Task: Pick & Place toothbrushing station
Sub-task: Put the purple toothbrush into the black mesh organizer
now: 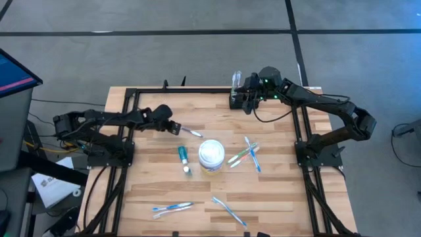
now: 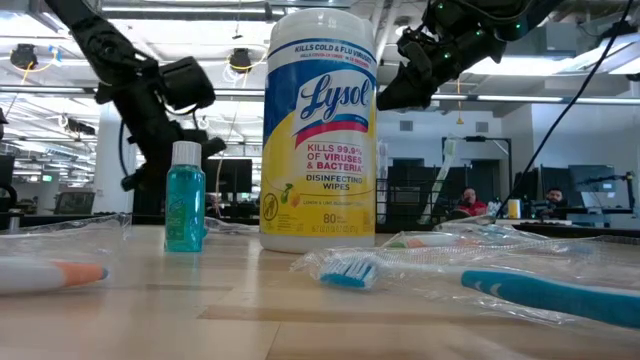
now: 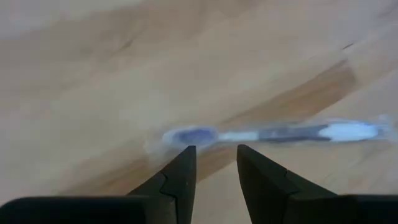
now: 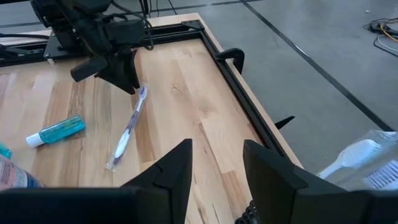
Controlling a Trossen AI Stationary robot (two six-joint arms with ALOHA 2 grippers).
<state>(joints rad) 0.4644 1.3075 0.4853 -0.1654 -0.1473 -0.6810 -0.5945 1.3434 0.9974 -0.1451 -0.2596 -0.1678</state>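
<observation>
A wrapped toothbrush lies flat on the wooden table, left of centre. My left gripper stands open and low, just on the toothbrush's left. Its fingertips point down at the brush-head end and do not touch it. My right gripper hangs open with nothing between its fingers, high over the table's far edge. The toothbrushing station stands at the table's far edge, beside my right gripper. Beside that gripper a wrapped white toothbrush stands up.
A white wipes tub stands mid-table, with a teal bottle lying to its left. More wrapped toothbrushes lie to the tub's right and near the front edge. A black frame rims the table.
</observation>
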